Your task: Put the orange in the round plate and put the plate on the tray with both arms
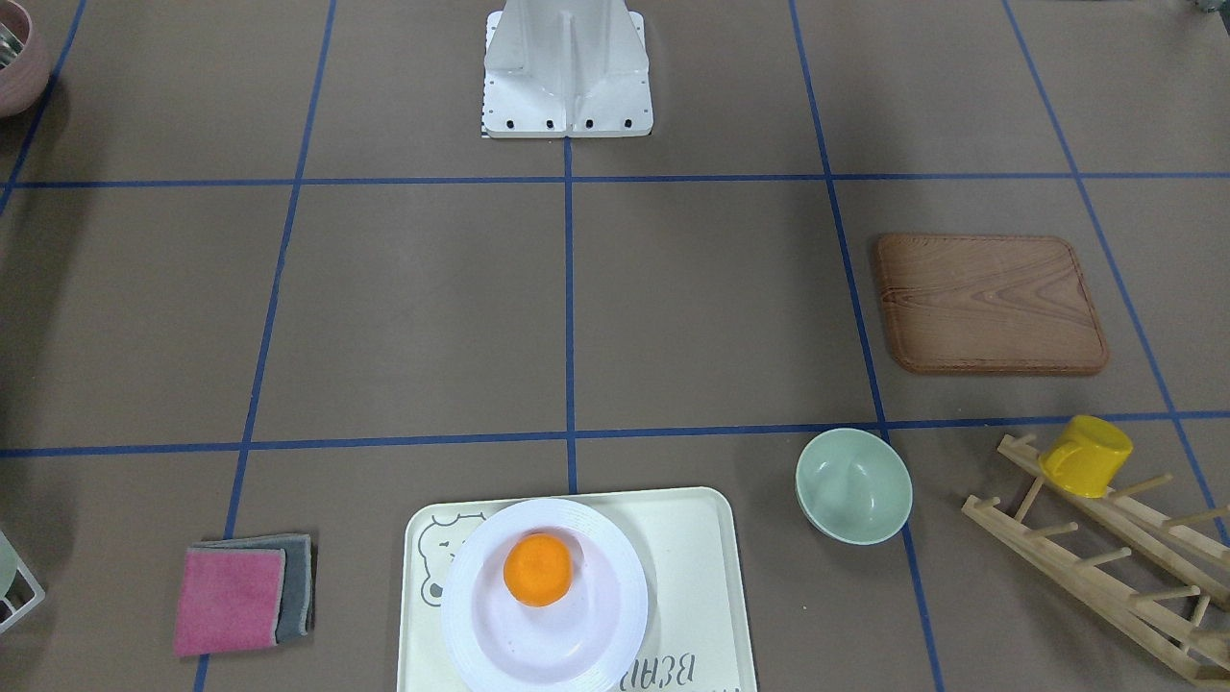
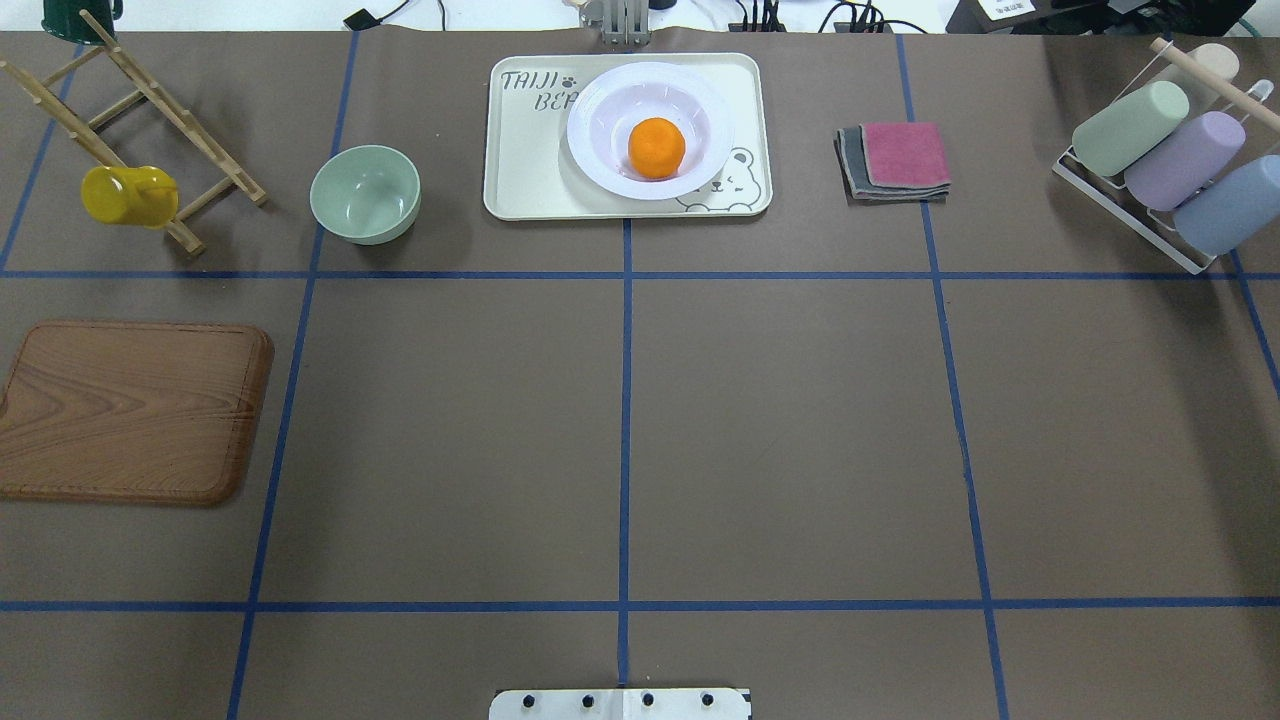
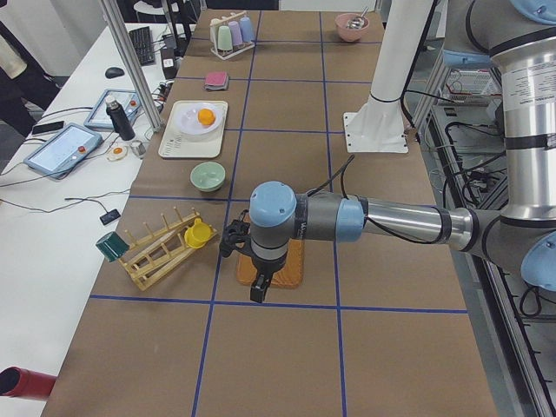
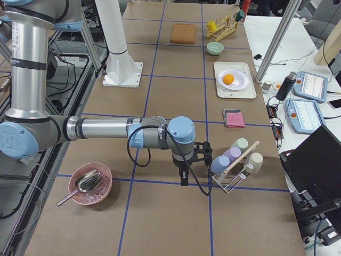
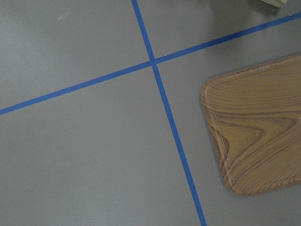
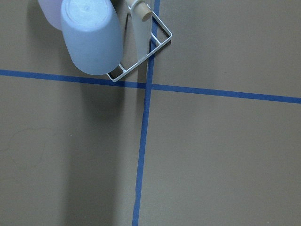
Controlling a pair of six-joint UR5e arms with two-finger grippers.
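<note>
The orange (image 2: 656, 148) lies in the well of the white round plate (image 2: 590, 130). The plate stands on the cream bear tray (image 2: 520, 170) at the far middle of the table, which also shows in the front view as the tray (image 1: 692, 538). Neither arm is near it. In the left side view my left gripper (image 3: 259, 291) hangs over the wooden board (image 3: 282, 265). My right gripper (image 4: 184, 178) hangs beside the cup rack (image 4: 234, 160) at the other end. I cannot tell whether either gripper is open or shut. Both wrist views show table, the left one also part of the board and the right one part of the cup rack.
A brown wooden board (image 2: 130, 410) lies at the left. Behind it are a pale-green bowl (image 2: 365, 193) and a wooden rack with a yellow mug (image 2: 130, 195). Folded cloths (image 2: 895, 160) and the cup rack (image 2: 1160, 160) are at the far right, and a pink bowl (image 4: 89, 184) sits near my right arm.
</note>
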